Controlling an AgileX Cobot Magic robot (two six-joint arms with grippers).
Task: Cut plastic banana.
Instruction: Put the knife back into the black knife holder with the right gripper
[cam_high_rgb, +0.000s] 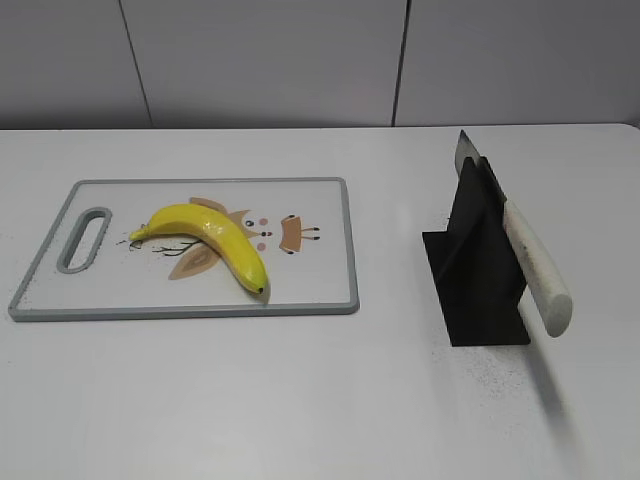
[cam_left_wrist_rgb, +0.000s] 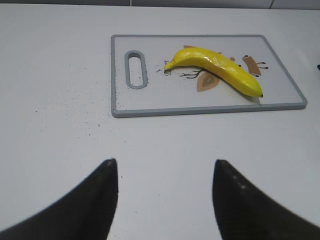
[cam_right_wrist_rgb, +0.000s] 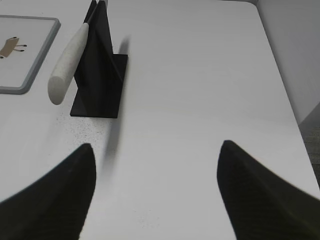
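Note:
A yellow plastic banana (cam_high_rgb: 208, 238) lies whole on a grey-rimmed cutting board (cam_high_rgb: 320, 200) at the left of the table; it also shows in the left wrist view (cam_left_wrist_rgb: 215, 68) on the board (cam_left_wrist_rgb: 120, 75). A knife with a white handle (cam_high_rgb: 535, 265) rests slanted in a black stand (cam_high_rgb: 480, 270) at the right, also seen in the right wrist view (cam_right_wrist_rgb: 67, 65). My left gripper (cam_left_wrist_rgb: 165, 165) is open and empty over bare table, short of the board. My right gripper (cam_right_wrist_rgb: 157, 147) is open and empty, short of and to the right of the stand (cam_right_wrist_rgb: 102, 70). Neither gripper shows in the exterior view.
The white table (cam_high_rgb: 300, 400) runs back to a grey panelled wall (cam_high_rgb: 300, 60). Its right edge shows in the right wrist view (cam_right_wrist_rgb: 287, 100). Small dark specks lie on the table left of the board (cam_left_wrist_rgb: 75, 100).

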